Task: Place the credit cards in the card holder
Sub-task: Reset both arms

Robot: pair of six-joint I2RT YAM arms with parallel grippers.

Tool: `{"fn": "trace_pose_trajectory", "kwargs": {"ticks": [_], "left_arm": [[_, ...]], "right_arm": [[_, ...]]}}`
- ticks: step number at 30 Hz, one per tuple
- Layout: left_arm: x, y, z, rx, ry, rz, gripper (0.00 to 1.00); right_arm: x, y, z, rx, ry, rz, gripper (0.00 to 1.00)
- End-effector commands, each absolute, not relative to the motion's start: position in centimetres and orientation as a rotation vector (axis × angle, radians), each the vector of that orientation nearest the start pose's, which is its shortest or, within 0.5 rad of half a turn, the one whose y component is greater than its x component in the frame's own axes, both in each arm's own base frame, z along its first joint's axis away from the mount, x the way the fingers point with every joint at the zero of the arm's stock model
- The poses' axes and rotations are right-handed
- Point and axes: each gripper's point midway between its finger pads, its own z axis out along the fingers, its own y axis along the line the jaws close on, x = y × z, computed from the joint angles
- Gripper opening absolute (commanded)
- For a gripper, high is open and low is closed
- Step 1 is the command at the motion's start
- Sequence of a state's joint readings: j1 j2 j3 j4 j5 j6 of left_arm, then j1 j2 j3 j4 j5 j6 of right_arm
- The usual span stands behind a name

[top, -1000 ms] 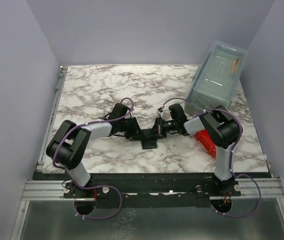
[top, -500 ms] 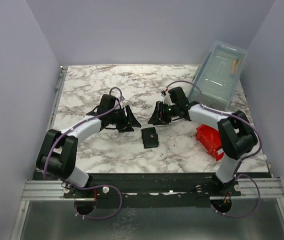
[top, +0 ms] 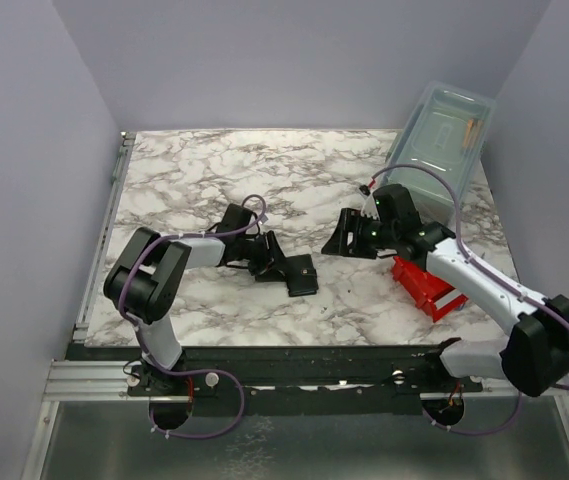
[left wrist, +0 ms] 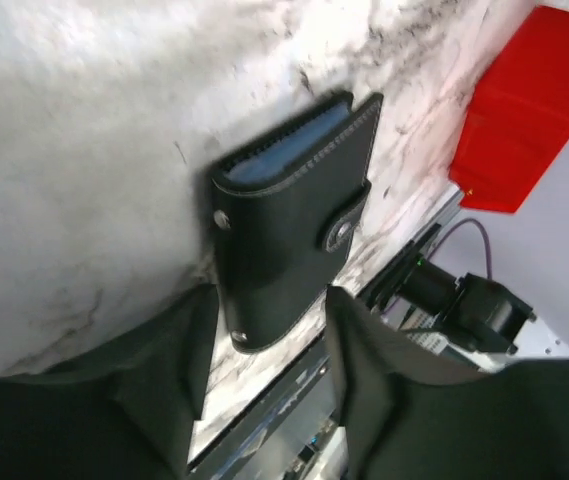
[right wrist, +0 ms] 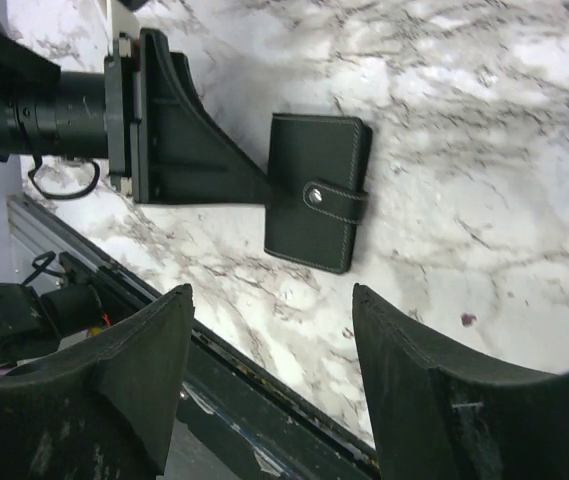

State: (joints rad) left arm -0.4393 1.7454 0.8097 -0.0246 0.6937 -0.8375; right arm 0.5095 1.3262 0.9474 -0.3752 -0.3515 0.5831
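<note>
The card holder (top: 302, 274) lies flat on the marble, closed, its snap strap fastened; a pale blue-grey edge shows at its far end (left wrist: 289, 225). My left gripper (top: 272, 260) is low at the holder's left end, open, with the holder's near end lying between its fingertips (left wrist: 264, 345); whether they touch it I cannot tell. My right gripper (top: 347, 237) hangs above the table to the holder's right, open and empty (right wrist: 269, 295), looking down on the card holder (right wrist: 319, 190). The credit cards are hidden from every view.
A red bin (top: 424, 285) sits right of the holder, under the right forearm, and shows in the left wrist view (left wrist: 524, 110). A clear lidded box (top: 439, 150) stands at the back right corner. The table's front rail (right wrist: 264, 400) is well away from the right fingers.
Both grippers held the holder together, then let go and drew apart, leaving it on the marble. The left has come back down beside it; the right has swung away to the right, opening wider.
</note>
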Motion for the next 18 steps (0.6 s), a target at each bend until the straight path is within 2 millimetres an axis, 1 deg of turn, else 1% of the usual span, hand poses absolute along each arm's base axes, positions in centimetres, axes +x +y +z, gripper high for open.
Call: {"fn": "trace_pose_trajectory", "kwargs": {"ticks": [1, 3, 6, 8, 11, 13, 15, 16, 18], "left_arm": [[27.7, -26.7, 1.5, -0.362, 2.743, -1.185, 0.43], [28.4, -26.6, 1.0, -0.405, 2.742, -1.140, 0.35], [29.5, -26.9, 0.4, -0.466, 2.756, -1.112, 0.23], [30.5, -26.8, 0.0, -0.489, 2.753, -1.071, 0.13], [32.2, -26.7, 0.1, -0.522, 2.722, -1.047, 0.00], [33.5, -26.5, 0.6, -0.558, 2.700, -1.072, 0.00], [35.6, -25.3, 1.2, -0.622, 2.649, -1.085, 0.00], [36.8, -24.5, 1.6, -0.652, 2.616, -1.084, 0.00], [39.8, -21.7, 2.6, -0.713, 2.535, -1.056, 0.00]], "right_arm": [[24.9, 21.8, 14.9, -0.042, 2.486, 0.813, 0.68], [24.3, 21.4, 15.6, -0.036, 2.464, 0.820, 0.68], [23.7, 20.8, 16.7, -0.024, 2.432, 0.822, 0.68], [23.4, 20.4, 17.6, -0.022, 2.405, 0.815, 0.68], [23.1, 19.5, 19.0, -0.016, 2.370, 0.787, 0.69], [22.9, 18.9, 19.8, -0.005, 2.348, 0.764, 0.69], [22.7, 18.4, 20.6, 0.001, 2.326, 0.744, 0.70], [22.7, 18.1, 20.8, 0.007, 2.323, 0.730, 0.70], [22.5, 17.6, 21.2, 0.014, 2.313, 0.715, 0.70]]}}
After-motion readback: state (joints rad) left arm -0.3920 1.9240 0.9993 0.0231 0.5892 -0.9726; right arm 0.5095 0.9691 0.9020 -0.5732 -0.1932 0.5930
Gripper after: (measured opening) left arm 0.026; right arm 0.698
